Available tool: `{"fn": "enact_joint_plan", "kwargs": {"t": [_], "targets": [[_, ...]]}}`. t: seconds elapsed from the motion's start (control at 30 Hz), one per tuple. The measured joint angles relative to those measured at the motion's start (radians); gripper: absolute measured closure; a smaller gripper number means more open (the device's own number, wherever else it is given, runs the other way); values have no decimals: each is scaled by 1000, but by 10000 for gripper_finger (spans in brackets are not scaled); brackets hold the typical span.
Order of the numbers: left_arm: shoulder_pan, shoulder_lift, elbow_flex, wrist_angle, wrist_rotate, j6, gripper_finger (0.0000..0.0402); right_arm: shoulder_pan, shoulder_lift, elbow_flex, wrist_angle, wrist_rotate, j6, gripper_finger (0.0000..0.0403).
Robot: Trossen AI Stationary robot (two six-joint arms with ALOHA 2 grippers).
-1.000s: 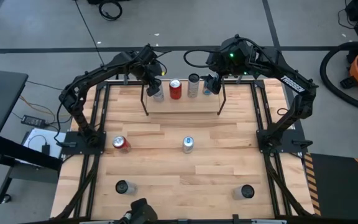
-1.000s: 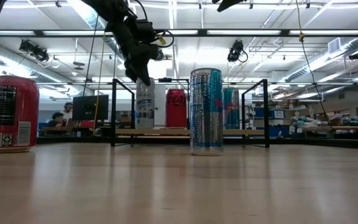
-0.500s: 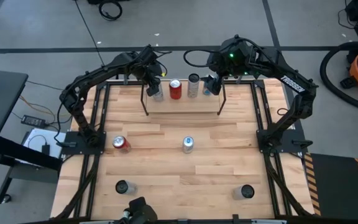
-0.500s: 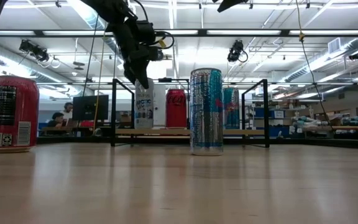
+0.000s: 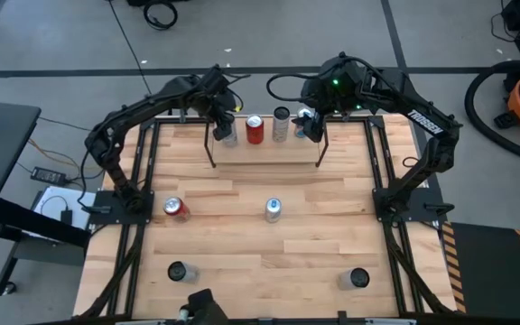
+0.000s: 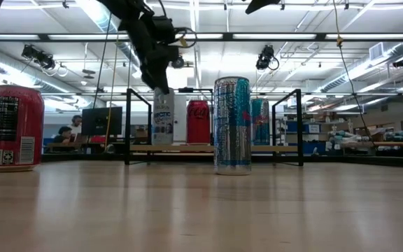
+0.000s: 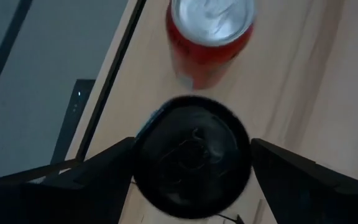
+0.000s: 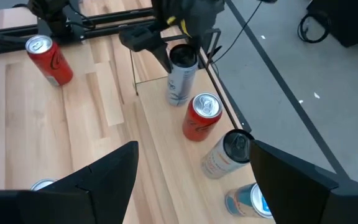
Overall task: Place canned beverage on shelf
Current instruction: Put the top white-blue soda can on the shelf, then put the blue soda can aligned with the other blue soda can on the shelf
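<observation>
The left gripper (image 5: pixel 225 125) is over the left end of the shelf (image 5: pixel 264 149), right above a white can (image 6: pixel 163 119) with a dark top. In the left wrist view the can's dark top (image 7: pixel 191 155) sits between the two fingers (image 7: pixel 92 177), one on each side. The fingers look spread a bit wider than the can — I cannot be sure if they touch it. In the low view the white can stands upright on the shelf board, and the left gripper (image 6: pixel 156 66) hangs just over its top.

Just past those fingers, next in the row, is a red can (image 5: pixel 255 129). It stands upright on the shelf too. After it comes a pale can (image 5: pixel 282 124) with a dark top, then a blue can (image 8: pixel 248 200) at the right end.

The right gripper (image 5: pixel 312 122) is at the right end of the shelf, above the blue can. Its fingers (image 8: pixel 89 180) stand wide apart with nothing between them. The blue can is below and just ahead of them.

Out on the counter (image 5: pixel 269 253), well away from both sets of fingers, stand more cans — a red one (image 5: pixel 176 209) on the left side, a silver and blue one (image 5: pixel 273 209) in the middle, and two dark-topped ones (image 5: pixel 178 271) near the front edge
</observation>
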Motion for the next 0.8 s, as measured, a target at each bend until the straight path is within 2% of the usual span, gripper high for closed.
{"fn": "enact_joint_plan", "kwargs": {"t": [0.37, 0.5, 0.6, 0.8], "targets": [[0, -8, 251, -154, 5, -87, 83, 0, 0, 0, -8, -2, 10, 89], [-4, -8, 322, -266, 9, -92, 83, 0, 0, -3, -51, -84, 18, 89], [-12, -14, 340, -326, 40, -100, 83, 10, -1, -54, -51, -142, 26, 89], [-57, -44, 341, -377, 121, -115, 83, 50, 1, -230, 7, -168, 13, 89]]}}
